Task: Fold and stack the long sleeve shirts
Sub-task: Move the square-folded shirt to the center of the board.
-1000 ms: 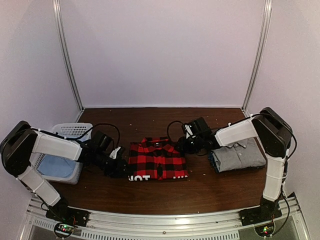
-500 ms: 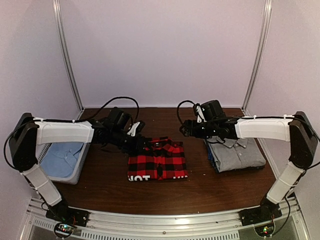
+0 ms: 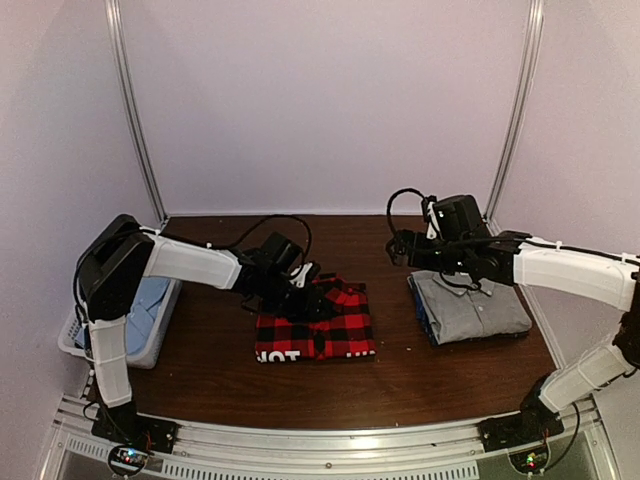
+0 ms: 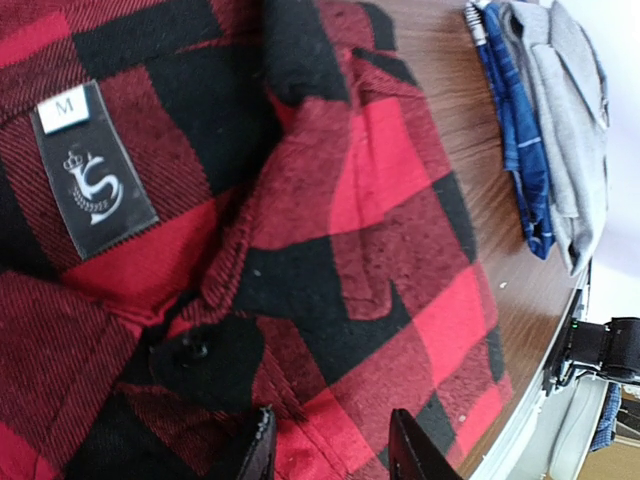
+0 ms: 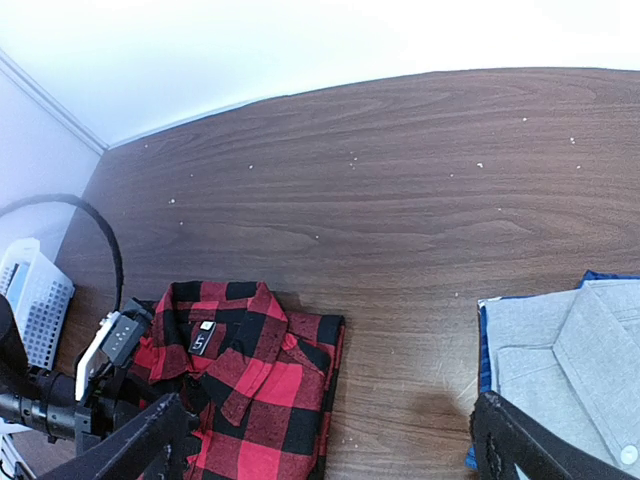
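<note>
The red-and-black flannel shirt lies folded at the table's middle, its collar to the back and white letters at its front edge. My left gripper hovers low over its collar and placket, jaws partly apart and nothing between them; its fingertips frame the cloth. The grey collared shirt lies folded to the right, on top of a blue garment. My right gripper hangs wide open above bare wood between the two shirts, with the flannel at lower left and the grey shirt at lower right.
A white mesh basket holding a light-blue cloth sits at the left edge, partly behind the left arm. White walls and metal posts close the back and sides. Black cables loop above both wrists.
My left arm swung from the flannel's left side to over its collar. My right gripper left the flannel's right edge, moved back and right, and opened wide.
</note>
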`<state>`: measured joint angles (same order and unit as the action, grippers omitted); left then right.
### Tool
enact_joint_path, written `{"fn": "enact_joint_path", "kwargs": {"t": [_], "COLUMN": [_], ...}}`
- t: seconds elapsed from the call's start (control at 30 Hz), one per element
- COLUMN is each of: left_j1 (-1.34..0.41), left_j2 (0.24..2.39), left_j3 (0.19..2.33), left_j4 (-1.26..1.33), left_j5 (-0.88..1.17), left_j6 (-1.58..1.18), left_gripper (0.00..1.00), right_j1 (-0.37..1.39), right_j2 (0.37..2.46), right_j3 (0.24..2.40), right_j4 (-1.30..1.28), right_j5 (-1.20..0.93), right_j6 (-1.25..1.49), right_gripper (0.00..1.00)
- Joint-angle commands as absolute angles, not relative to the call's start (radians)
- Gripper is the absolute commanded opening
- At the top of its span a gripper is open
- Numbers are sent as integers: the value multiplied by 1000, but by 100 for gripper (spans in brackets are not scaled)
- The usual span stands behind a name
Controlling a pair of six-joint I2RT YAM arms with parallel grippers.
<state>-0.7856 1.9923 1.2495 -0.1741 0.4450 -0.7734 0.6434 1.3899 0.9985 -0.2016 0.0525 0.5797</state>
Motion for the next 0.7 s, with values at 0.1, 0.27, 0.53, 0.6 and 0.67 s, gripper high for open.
{"fn": "enact_joint_path", "kwargs": {"t": [0.1,0.27,0.53,0.6,0.67], "left_j1": [-788,-768,-685,-668,-653], "left_j2": [2035,2011,1886,1856,1823], "left_j3": [1248,1177,1003,971,937], "left_j4": [-136,-159,-171,-185,-204], "left_j5": [406,365,348,342,334], "left_j6": [-769,-763,-723,-705,-692], "left_gripper": [40,40,40,40,40], "right_j1": [640,640,640,640,639], "right_j2": [1336,1321,1334,1337,1340], "right_j3": [976,971,972,973,970], "right_j4": [-263,-274,-275,-275,-273], "right_j5": [159,189,196,195,190], "right_j6": [591,589,575,575,574], "right_gripper": [100,100,100,100,100]}}
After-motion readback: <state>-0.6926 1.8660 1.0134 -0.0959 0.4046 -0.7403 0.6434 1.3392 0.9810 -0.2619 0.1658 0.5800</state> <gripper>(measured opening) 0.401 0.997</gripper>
